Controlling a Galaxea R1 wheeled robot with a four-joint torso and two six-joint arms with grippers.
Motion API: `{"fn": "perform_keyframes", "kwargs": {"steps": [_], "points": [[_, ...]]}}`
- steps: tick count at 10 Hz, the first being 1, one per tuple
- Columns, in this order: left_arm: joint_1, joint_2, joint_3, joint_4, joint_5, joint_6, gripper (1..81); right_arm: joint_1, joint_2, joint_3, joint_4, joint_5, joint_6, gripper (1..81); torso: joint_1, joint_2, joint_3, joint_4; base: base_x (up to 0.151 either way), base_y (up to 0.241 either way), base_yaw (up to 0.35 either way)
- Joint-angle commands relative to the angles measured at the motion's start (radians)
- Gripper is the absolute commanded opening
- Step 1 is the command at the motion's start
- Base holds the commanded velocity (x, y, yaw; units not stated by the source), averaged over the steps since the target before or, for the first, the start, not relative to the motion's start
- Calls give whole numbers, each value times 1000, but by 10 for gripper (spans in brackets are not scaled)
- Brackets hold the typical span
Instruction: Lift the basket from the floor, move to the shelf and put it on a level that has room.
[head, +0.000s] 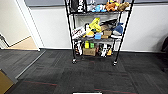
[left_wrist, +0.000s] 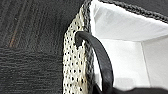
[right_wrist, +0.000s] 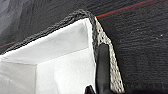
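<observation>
Step in hand: judged as the grasp of the basket's handles; the basket (left_wrist: 75, 72) shows in both wrist views with the floor (head: 82, 75) beyond it, though whether it has left the floor cannot be told.
Basket, location: close under both wrists; a pale sliver at the bottom edge of the head view may be its rim.
Left claw: closed on the handle; a dark loop handle (left_wrist: 100, 55) arches right by the camera.
Right claw: state cannot be told; the other dark handle (right_wrist: 102, 67) stands against the woven wall.
Shelf: straight ahead against the white wall, wheels on the carpet; the tiers in sight are crowded with toys and boxes.
Next move calls for: lifting the basket, then closing the carpet stretch squarely and raising it above the clutter to a tier with room.
Open room: bare carpet between robot and shelf.
Edges: a doorway at left with tan flooring; a tan object at the near left corner.
</observation>
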Motion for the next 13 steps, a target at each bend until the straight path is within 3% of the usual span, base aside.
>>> {"fn": "perform_keyframes", "kwargs": {"steps": [1, 6, 7, 9, 10, 11, 13], "points": [[-120, -9, 15, -10, 46, -2, 10, 119, -2, 21, 19, -33, 8, 10, 0, 0, 0, 0, 0, 0, 0], [-76, -15, 15, -11, 50, -2, 10, 102, -14, 23, 22, -33, 8, 10, 0, 0, 0, 0, 0, 0, 0], [-76, -15, 20, -11, 50, -2, 10, 95, -22, 32, 28, -31, 8, 10, -64, 100, 0, 0, 0, 0, 0], [-76, -32, 64, -8, 64, -2, 10, 73, -62, 64, 34, -22, 10, 10, -78, 122, 0, 0, 0, 0, 0], [-74, -47, 98, -5, 64, -2, 10, 62, -91, 98, 48, -19, 10, 10, -97, 152, 0, -57, 0, 0, 0], [-76, -66, 133, -4, 64, -2, 10, 47, -123, 136, 53, -18, 10, 10, -117, 184, 0, -101, 0, 0, 0], [-76, -88, 181, -4, 64, -2, 10, 18, -183, 199, 61, 19, 10, 10, -148, 232, 0, -143, 0, 0, 0]]}}
